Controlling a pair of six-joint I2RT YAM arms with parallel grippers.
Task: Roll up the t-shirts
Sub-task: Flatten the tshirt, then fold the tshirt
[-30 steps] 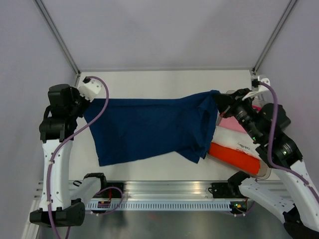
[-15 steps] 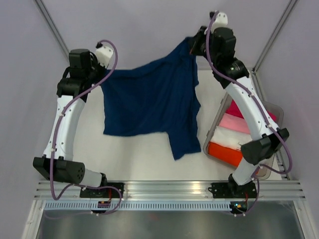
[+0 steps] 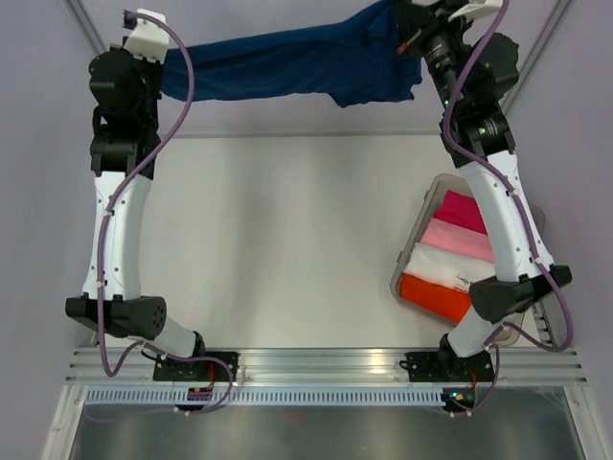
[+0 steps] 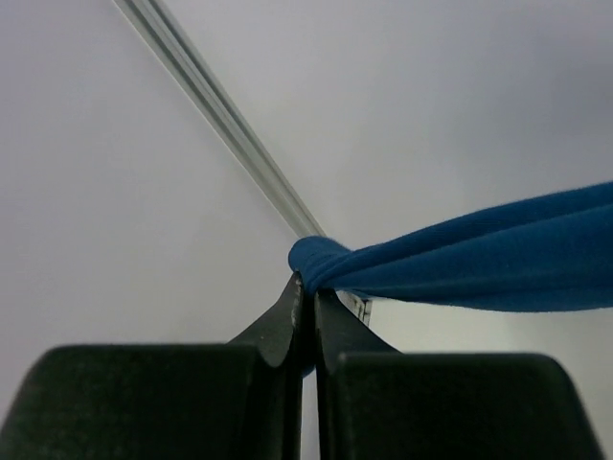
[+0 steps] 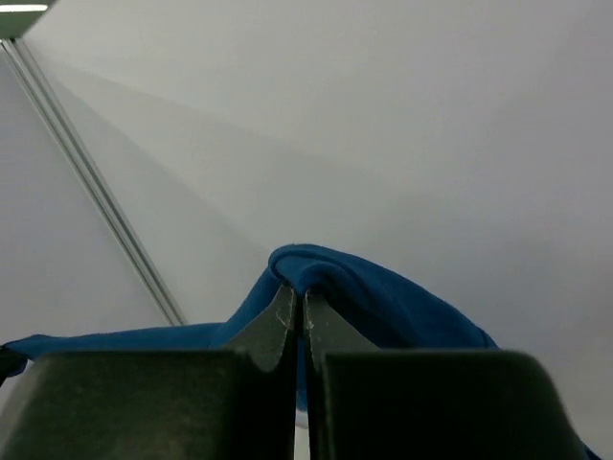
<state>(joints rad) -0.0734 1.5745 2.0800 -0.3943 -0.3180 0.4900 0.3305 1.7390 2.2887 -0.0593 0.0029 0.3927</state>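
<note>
The navy blue t-shirt (image 3: 297,62) hangs stretched between both grippers, raised high at the far end of the top view, clear of the table. My left gripper (image 3: 165,79) is shut on its left corner; the left wrist view shows the cloth (image 4: 460,259) pinched at the gripper (image 4: 305,284). My right gripper (image 3: 407,29) is shut on the right corner; the right wrist view shows a fold of the shirt (image 5: 383,297) over the gripper (image 5: 297,299). Rolled magenta (image 3: 463,209), pink (image 3: 450,236), white (image 3: 436,261) and orange (image 3: 434,293) shirts lie in a bin.
A clear plastic bin (image 3: 428,196) holding the rolled shirts stands at the table's right side. The white table (image 3: 278,240) lies below the arms. Grey enclosure walls with metal corner rails (image 3: 105,57) close in the far side.
Both arms have lifted the navy shirt from the table up and away to the far wall, stretching it out in the air between them.
</note>
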